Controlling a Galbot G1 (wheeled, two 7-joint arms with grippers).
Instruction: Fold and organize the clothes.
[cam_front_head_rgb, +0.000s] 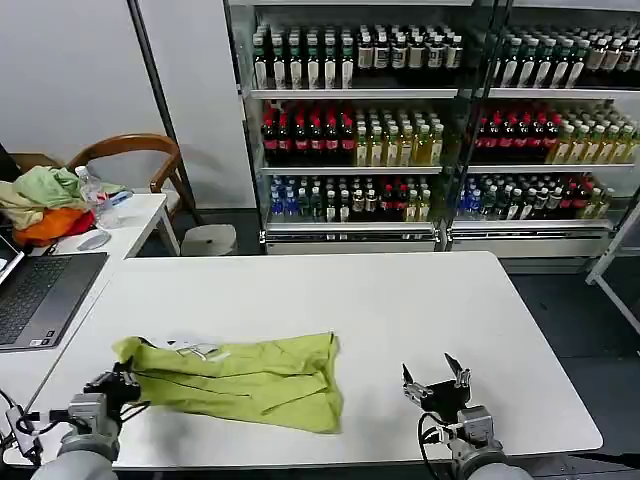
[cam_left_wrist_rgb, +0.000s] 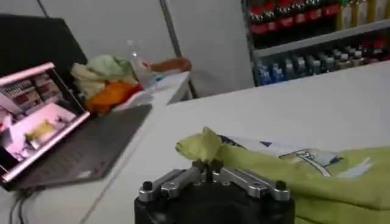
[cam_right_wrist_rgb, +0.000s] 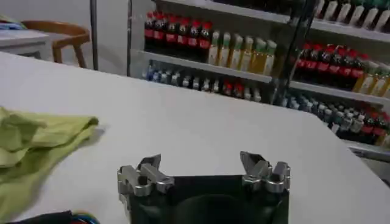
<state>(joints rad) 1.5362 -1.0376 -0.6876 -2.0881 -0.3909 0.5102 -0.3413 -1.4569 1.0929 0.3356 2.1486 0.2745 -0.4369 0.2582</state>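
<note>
The lime yellow-green T-shirt (cam_front_head_rgb: 240, 378) lies folded in a rough band on the white table (cam_front_head_rgb: 350, 300), its white-and-dark print (cam_front_head_rgb: 197, 351) showing near its left end. My left gripper (cam_front_head_rgb: 122, 381) is shut on the shirt's left corner; in the left wrist view the jaws (cam_left_wrist_rgb: 208, 166) pinch a tuft of the green cloth (cam_left_wrist_rgb: 262, 170). My right gripper (cam_front_head_rgb: 436, 380) is held open above the table to the right of the shirt, nothing between its fingers. In the right wrist view the gripper (cam_right_wrist_rgb: 201, 165) stands apart from the shirt's edge (cam_right_wrist_rgb: 36, 146).
An open laptop (cam_front_head_rgb: 35, 295) sits on the side table at left, with a heap of pale green, beige and orange garments (cam_front_head_rgb: 45, 205) behind it. A wooden chair (cam_front_head_rgb: 135, 160) and stool (cam_front_head_rgb: 208, 240) stand beyond. Drink shelves (cam_front_head_rgb: 420, 130) line the back.
</note>
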